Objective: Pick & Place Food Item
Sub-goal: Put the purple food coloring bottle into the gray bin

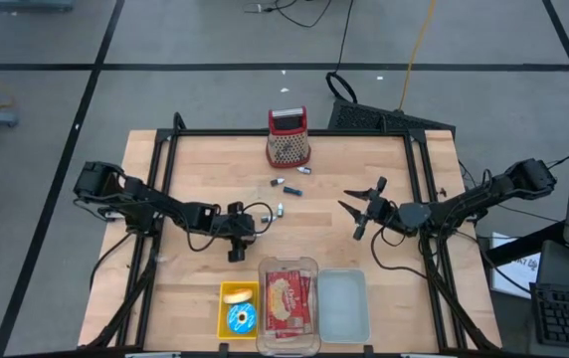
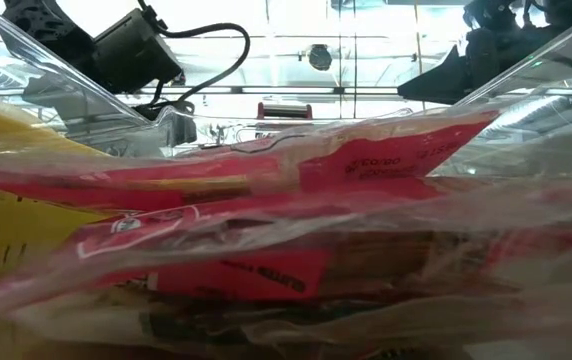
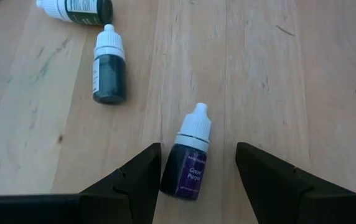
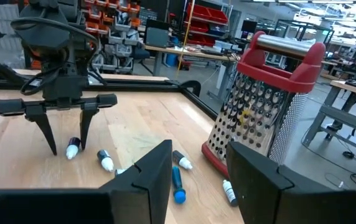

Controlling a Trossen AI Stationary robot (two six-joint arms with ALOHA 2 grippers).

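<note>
My left gripper (image 3: 196, 177) hangs low over the table (image 1: 205, 169) with its two fingers spread; a purple dropper bottle (image 3: 189, 155) lies flat between the tips, closer to one finger, and I cannot tell whether that finger touches it. Nothing is clenched yet. Past it in the left wrist view I count two more small bottles: a dark green one (image 3: 109, 65) with a white cap, and a second (image 3: 78, 9) at the frame's edge, only partly showing.

My right gripper (image 1: 364, 211) is up off the wood on the right side of the table, jaws apart and empty. From its wrist camera I see the left gripper (image 4: 66, 134) standing over a white-capped bottle, and about four more little bottles strewn near a single box grater (image 4: 268, 102) with a red handle and base; one has a blue cap (image 4: 178, 183).

From above, the grater (image 1: 288, 137) stands upright at the far middle of the table. At the near edge I count three containers in a row: a yellow tray (image 1: 223, 316), a clear tub (image 1: 286, 267) holding red food packets (image 1: 286, 298), and a clear tub (image 1: 344, 306) beside it. The yellow tray carries two items, a pale piece (image 1: 236, 294) and a blue round thing (image 1: 240, 319).
</note>
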